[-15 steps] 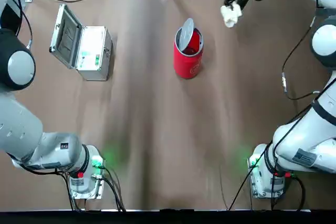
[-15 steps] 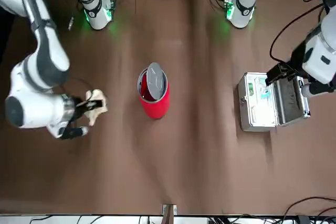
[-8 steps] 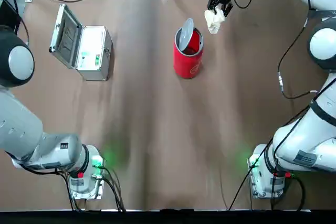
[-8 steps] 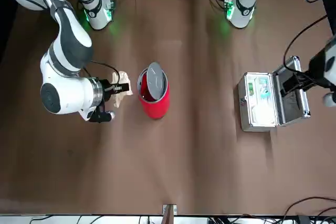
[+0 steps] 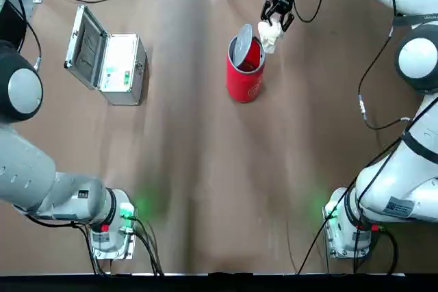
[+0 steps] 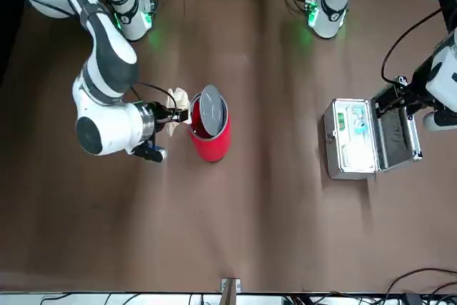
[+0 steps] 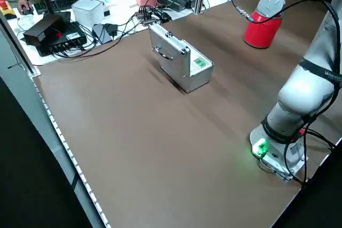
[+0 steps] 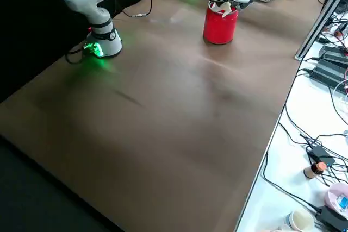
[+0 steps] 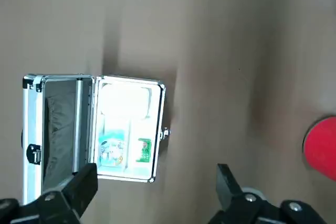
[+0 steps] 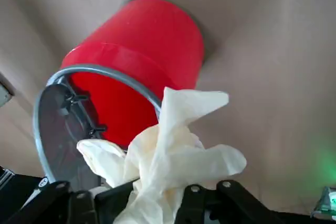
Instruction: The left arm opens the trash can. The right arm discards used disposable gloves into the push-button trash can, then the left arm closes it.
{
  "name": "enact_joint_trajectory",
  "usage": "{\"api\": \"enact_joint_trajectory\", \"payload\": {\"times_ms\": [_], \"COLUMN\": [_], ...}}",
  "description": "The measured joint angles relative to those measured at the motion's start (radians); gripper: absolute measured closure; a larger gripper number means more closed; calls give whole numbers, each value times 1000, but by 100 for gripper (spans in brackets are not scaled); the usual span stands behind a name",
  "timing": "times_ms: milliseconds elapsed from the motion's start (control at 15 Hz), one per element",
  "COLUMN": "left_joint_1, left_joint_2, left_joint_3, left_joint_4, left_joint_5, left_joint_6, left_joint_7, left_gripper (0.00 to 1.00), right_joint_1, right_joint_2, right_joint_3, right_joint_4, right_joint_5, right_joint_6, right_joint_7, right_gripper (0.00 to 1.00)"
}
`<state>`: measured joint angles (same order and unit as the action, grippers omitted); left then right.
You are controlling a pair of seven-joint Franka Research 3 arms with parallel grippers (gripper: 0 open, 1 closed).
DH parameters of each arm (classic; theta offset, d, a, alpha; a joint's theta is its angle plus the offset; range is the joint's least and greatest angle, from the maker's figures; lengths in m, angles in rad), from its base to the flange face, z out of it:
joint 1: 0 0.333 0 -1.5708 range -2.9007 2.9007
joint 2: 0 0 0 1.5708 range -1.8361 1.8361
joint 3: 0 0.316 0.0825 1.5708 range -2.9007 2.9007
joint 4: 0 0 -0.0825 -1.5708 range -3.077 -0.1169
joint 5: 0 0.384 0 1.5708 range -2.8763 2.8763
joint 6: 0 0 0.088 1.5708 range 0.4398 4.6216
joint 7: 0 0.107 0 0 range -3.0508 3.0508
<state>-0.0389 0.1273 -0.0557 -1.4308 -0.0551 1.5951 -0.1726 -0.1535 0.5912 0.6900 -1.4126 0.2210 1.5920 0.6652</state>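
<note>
Glossy red plastic trash can (image 10: pixel 142 61), thin crumpled cream gloves (image 10: pixel 173 153), shiny metal case (image 5: pixel 109 59), matt brown table (image 5: pixel 219 182)

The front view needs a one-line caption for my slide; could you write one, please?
Right gripper holds the gloves beside the open trash can rim.

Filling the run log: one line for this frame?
trash can: lid open | right gripper: shut on gloves, at rim | left gripper: open, above silver case
</note>
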Motion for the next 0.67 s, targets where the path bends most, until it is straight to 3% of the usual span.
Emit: {"api": "enact_joint_trajectory", "payload": {"times_ms": [400, 667], "left_joint_1": [13, 1], "left_joint_2": [-6, -7], "left_joint_3": [7, -22], "left_joint_4": [-2, -11], "left_joint_5": [8, 15], "left_joint_6": [-22, -29], "left_joint_7": [35, 36], "left_gripper": [0, 0], "right_joint_1": [3, 29], "right_joint_2": [32, 48], "right_joint_3": [-4, -3], "right_joint_4": [0, 0], "right_joint_5": [1, 5], "right_joint_6": [25, 48], "right_joint_7": [74, 102], "right_gripper": [100, 99]}}
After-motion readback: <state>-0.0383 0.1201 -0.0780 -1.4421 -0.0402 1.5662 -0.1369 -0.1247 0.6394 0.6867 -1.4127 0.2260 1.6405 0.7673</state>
